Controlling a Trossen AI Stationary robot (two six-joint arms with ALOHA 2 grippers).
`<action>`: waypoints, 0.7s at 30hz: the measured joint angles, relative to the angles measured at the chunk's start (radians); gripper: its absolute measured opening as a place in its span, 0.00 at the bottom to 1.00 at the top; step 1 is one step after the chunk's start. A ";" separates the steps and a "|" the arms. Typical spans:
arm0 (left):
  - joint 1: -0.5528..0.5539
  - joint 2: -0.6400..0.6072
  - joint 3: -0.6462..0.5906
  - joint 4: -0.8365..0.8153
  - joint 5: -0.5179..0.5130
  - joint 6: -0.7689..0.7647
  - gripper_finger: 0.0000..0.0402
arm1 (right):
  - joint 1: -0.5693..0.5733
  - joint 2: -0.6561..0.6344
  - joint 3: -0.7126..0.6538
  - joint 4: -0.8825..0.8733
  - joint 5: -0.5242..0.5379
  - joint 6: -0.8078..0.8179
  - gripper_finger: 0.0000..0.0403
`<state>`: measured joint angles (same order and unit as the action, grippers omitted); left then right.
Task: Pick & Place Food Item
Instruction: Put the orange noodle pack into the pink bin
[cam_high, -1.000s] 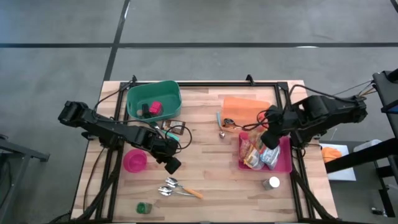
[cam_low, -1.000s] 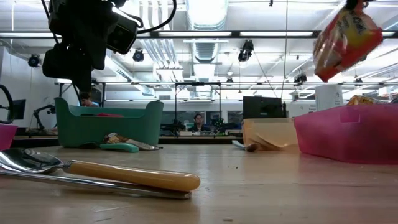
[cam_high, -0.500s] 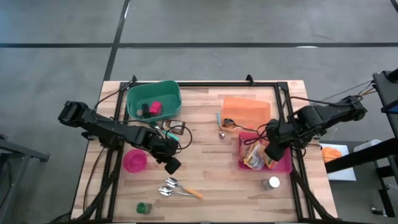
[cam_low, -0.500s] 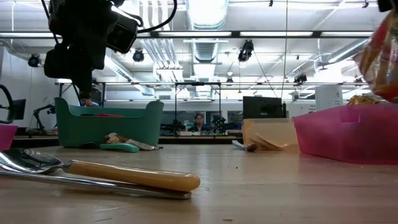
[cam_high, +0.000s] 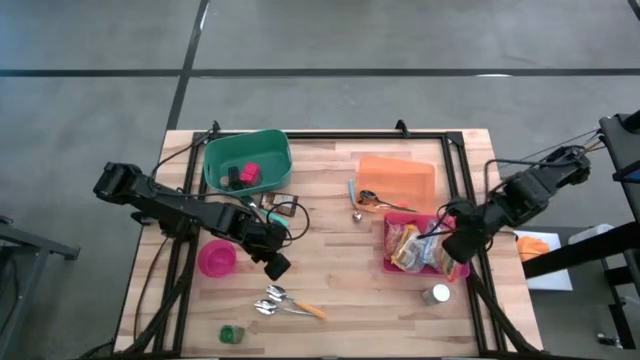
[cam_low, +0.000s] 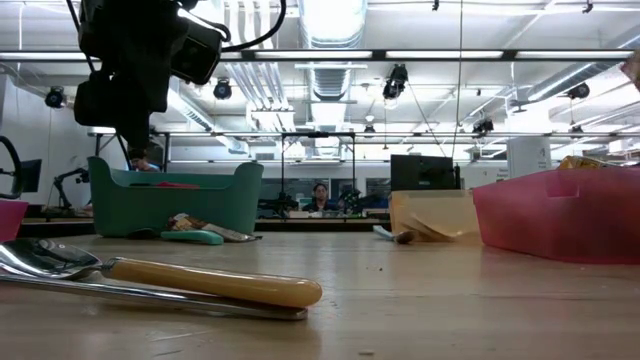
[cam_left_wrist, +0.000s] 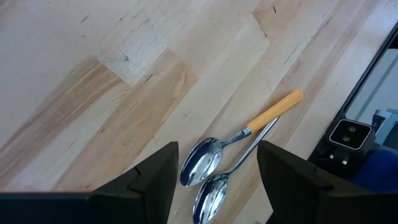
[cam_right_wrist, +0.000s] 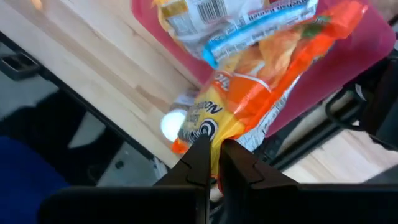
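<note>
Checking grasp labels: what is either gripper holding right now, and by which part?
The right gripper is shut on the orange noodle packet, pinching one end edge of it above the pink tray. The left gripper is open over the spoons, holding nothing.

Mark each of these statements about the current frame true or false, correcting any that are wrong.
1. The right gripper is shut on an orange snack packet. True.
2. The left gripper is holding a spoon. False: it is open and empty above the two spoons lying on the table.
3. The green bin is at the table's far left part. True.
4. The pink tray is empty. False: food packets lie in it.
5. The pink cup sits inside the green bin. False: it stands on the table, nearer the front.
</note>
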<state>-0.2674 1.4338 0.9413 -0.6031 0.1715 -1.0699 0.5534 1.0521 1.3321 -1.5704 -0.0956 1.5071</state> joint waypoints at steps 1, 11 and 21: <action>0.000 0.000 0.000 0.000 0.000 0.001 0.55 | 0.010 -0.006 0.006 -0.001 0.007 0.022 0.03; 0.000 0.000 0.000 0.000 -0.012 0.000 0.55 | 0.040 -0.018 -0.034 -0.001 -0.071 0.065 0.03; 0.000 0.000 0.000 0.000 -0.015 0.000 0.55 | 0.040 -0.063 -0.173 -0.001 -0.172 0.091 0.03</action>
<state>-0.2672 1.4338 0.9413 -0.6029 0.1562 -1.0698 0.5938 0.9895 1.1592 -1.5711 -0.2671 1.5981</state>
